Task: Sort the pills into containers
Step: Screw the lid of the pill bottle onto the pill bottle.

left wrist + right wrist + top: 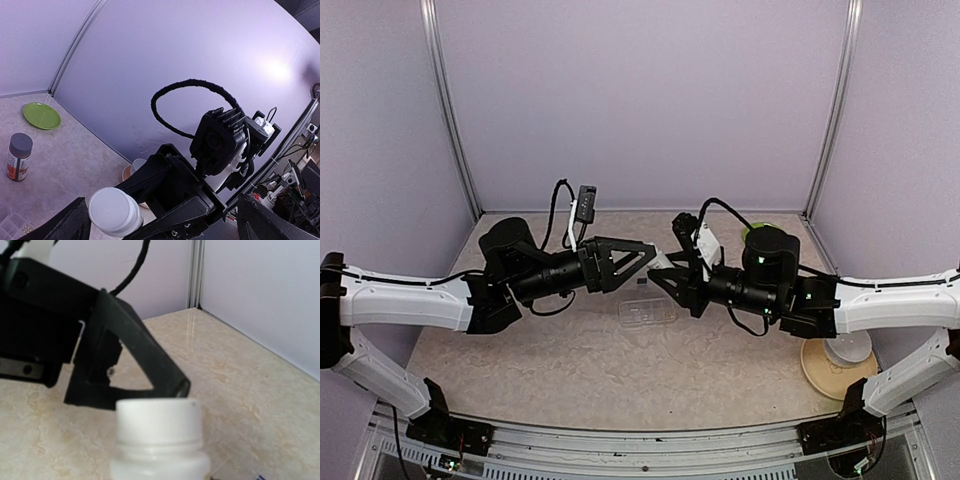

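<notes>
A white bottle (159,437) is pinched by the right gripper (672,272); just ahead, the left gripper (646,258) is spread wide.

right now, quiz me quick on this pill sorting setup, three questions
1. True or false: the left fingers are shut on the white bottle.
2. The bottle in the right fingers has a cap that is: A white, B grey, C green.
3. Fill in: the white bowl sits on a ___ plate.
Key: 1 false, they stand open; 2 A; 3 tan.
</notes>
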Controlling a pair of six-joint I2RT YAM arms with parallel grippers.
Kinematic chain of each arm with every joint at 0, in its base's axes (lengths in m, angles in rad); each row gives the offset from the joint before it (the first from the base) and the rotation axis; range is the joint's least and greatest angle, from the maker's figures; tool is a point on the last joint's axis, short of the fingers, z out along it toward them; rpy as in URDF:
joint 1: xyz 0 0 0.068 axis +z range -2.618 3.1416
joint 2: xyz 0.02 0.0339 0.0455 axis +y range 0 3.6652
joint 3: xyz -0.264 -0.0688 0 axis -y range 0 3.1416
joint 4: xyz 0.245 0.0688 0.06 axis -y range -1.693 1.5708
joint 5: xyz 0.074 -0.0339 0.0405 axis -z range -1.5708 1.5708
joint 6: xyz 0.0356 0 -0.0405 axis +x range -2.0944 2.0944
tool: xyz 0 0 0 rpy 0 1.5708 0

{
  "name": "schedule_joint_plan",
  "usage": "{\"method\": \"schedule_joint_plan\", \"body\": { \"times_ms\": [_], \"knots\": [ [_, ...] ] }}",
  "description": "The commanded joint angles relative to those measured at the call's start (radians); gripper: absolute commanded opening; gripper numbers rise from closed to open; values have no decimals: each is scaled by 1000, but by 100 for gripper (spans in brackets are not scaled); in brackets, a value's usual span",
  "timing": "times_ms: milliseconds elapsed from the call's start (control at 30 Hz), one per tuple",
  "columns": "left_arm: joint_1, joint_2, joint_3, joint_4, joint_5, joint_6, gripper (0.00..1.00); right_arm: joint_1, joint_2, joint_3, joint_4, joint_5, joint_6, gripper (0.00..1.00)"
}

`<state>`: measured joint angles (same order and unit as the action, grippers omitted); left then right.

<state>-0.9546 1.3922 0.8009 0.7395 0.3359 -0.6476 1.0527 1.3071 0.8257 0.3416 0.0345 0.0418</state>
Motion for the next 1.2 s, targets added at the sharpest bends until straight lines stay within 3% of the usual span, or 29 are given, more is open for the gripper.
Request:
{"method": "schedule_joint_plan", "body": {
  "times_ms": [0, 733, 1167],
  "knots": [
    [-10, 10, 6, 54, 38, -11, 99, -4, 14, -1, -5, 4, -9, 15],
    [-12, 11, 27, 85, 108, -25, 99, -3, 131, 48, 22, -147, 32, 15],
    [-12, -25, 87, -172, -72, -4, 96, -3, 44, 34, -32, -29, -69, 15]
  ]
}}
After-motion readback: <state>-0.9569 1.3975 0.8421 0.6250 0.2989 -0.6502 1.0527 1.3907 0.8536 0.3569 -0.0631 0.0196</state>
